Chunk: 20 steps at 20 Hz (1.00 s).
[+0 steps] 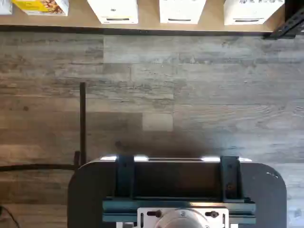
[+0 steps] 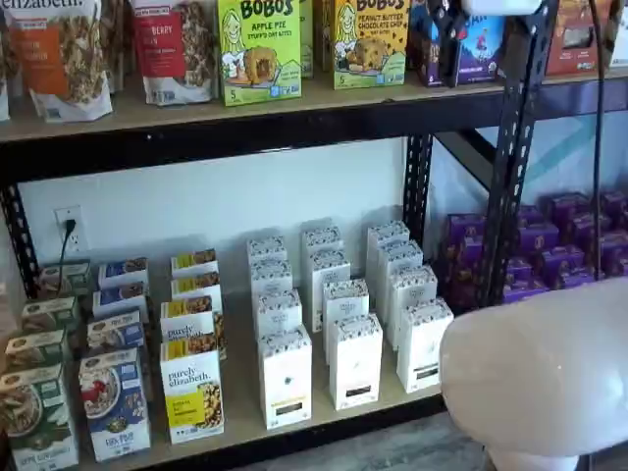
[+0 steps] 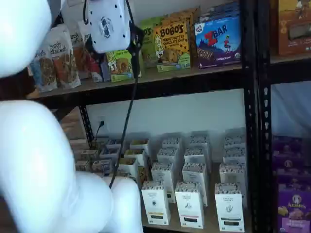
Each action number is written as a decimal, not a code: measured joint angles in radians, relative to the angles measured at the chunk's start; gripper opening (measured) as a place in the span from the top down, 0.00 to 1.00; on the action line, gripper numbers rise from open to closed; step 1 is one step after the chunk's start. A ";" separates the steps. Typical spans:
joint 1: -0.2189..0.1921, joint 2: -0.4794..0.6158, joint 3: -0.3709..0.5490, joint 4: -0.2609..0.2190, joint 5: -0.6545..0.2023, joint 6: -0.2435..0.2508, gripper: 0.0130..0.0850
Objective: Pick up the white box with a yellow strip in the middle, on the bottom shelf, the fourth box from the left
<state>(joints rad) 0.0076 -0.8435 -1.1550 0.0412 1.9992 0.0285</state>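
The white box [image 2: 285, 378] stands at the front of its row on the bottom shelf [image 2: 324, 417], just right of the yellow "purely elizabeth" boxes. In the other shelf view it is the leftmost white front carton [image 3: 155, 203]. The wrist view shows its lower front at the shelf's edge, beside two like cartons. My gripper [image 2: 453, 27] hangs at the top edge of a shelf view, level with the upper board and far above the box. Its black fingers stand open with nothing between them. Its white body [image 3: 108, 24] shows in front of the upper goods.
Like white cartons [image 2: 355, 363] with black strips fill the rows to the right. A black rack post [image 2: 515, 147] and purple boxes [image 2: 559, 245] lie beyond. White arm links [image 3: 43, 165] [image 2: 540, 373] block parts of both shelf views. Wood floor [image 1: 190, 95] runs before the shelf.
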 joint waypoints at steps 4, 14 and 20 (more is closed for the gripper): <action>0.043 -0.001 0.002 -0.052 -0.003 0.021 0.00; 0.046 -0.014 0.076 -0.064 -0.108 0.024 0.00; 0.081 -0.002 0.180 -0.066 -0.228 0.062 0.00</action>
<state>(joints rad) 0.0881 -0.8456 -0.9749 -0.0246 1.7712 0.0904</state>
